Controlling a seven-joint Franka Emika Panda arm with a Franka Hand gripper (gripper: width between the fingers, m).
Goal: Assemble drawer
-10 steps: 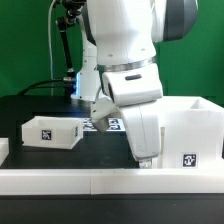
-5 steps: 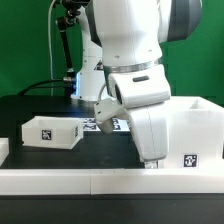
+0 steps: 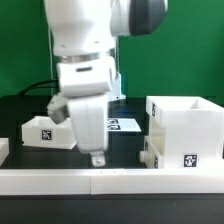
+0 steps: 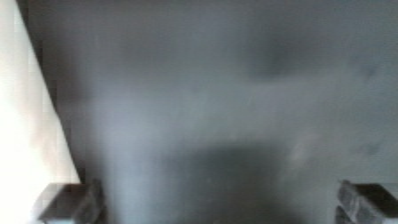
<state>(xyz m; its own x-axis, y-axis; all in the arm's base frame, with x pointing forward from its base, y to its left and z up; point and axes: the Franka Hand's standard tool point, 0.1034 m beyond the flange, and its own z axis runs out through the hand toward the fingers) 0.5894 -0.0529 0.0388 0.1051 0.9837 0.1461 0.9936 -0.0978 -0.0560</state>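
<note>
The large white cube-shaped housing stands at the exterior view's right, with a tag low on its front. A white part juts from its lower left side; it looks like a tray set into it. A small open-top tray with a tag sits at the left. My gripper hangs between them, closer to the small tray, low over the black table and just behind the rail. In the wrist view the gripper is wide open and empty, with one fingertip in each lower corner over blurred dark table.
A long low white rail runs along the front edge. The marker board lies flat behind the arm. Black cables show at the back left. A white strip runs along one edge of the wrist view.
The arm has swung from beside the housing toward the exterior view's left, and the gripper now hangs near the small tray. The housing's left side is uncovered.
</note>
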